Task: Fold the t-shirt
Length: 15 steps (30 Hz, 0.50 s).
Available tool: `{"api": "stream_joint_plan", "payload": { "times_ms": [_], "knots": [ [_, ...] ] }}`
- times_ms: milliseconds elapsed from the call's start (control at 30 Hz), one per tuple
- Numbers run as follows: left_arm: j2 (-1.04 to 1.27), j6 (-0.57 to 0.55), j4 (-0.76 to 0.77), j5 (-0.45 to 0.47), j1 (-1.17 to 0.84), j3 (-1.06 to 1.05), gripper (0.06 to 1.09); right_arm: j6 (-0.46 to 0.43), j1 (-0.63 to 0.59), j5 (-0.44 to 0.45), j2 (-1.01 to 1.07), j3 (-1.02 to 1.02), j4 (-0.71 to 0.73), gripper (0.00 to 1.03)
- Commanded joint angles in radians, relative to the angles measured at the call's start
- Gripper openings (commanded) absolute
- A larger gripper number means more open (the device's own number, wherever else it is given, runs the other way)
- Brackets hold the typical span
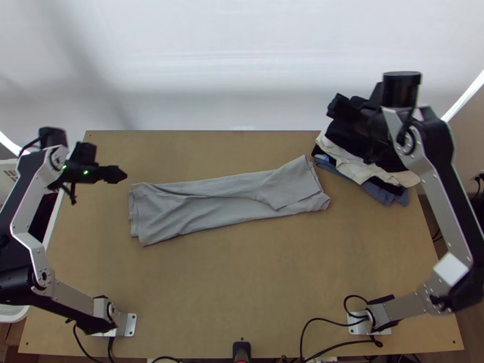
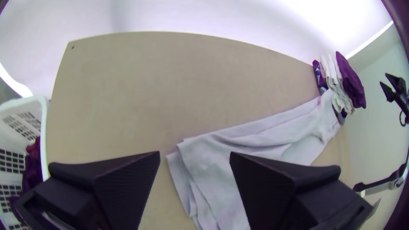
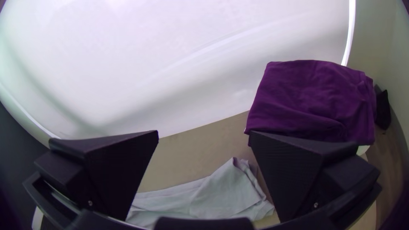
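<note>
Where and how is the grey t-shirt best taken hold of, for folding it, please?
Probably grip the grey t-shirt by its short end nearer the left gripper, coming in low from the side of the table on the left, jaws open. It lies as a long, narrow strip, and that end shows layered edges, so the jaws could perhaps pinch the layers together there.

T-shirt [image 1: 233, 199]: I log plain grey. Table [image 1: 242, 290]: tan. Clothes pile [image 1: 356, 164]: cream, blue, black; its top piece [image 3: 311, 102] reads purple at my right wrist. Basket [image 2: 44, 136]: white.
</note>
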Motion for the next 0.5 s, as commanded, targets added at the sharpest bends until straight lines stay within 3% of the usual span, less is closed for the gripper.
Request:
{"api": "stream_joint_plan", "payload": {
  "times_ms": [0, 167, 467],
  "knots": [
    [-0.023, -0.061, 0.000, 0.050, 0.056, -0.092, 1.03, 0.066, -0.016, -0.038, -0.036, -0.044, -0.026, 0.99],
    [-0.042, -0.110, 0.051, 0.150, 0.126, -0.193, 1.04, 0.158, -0.080, -0.213, -0.055, -0.051, -0.041, 0.99],
    [-0.059, -0.110, 0.116, 0.167, 0.140, -0.336, 1.04, 0.148, -0.085, -0.219, -0.064, -0.033, -0.049, 0.99]
  ]
}}
